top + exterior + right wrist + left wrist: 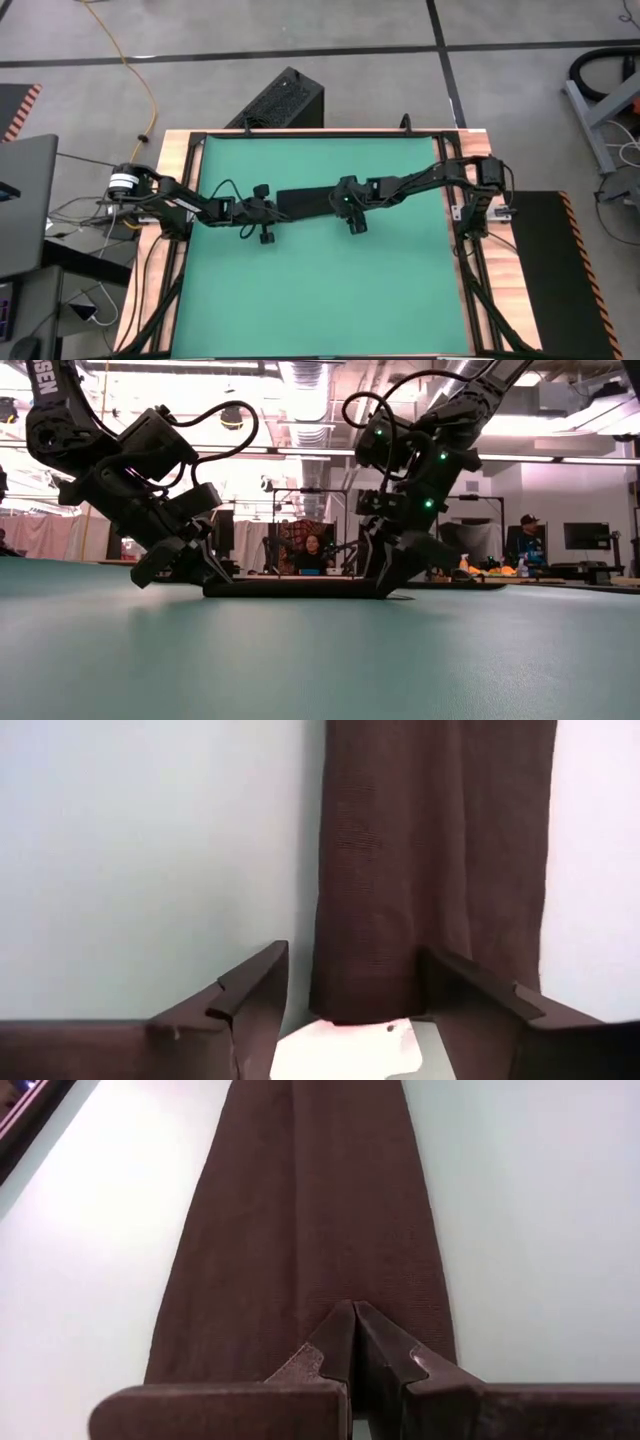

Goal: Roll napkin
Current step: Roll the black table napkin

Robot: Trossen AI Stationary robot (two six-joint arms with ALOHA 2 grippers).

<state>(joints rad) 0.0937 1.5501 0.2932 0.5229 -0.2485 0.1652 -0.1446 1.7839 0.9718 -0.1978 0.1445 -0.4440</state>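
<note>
Napkin (305, 200) flat on green mat (320, 300), folded into a narrow strip between both tools. Left gripper (352, 1330) lowered onto one end, fingertips pressed together on the cloth. Right gripper (350, 982) lowered at opposite end, fingers spread, straddling the cloth's corner.

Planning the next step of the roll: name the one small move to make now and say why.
Probably shut the right tool on the napkin's end. Its fingers stand open around that end, while the left tool is shut at the opposite end. The cloth lies as a flat, narrow strip on the green mat, so both ends likely need holding before rolling.
</note>
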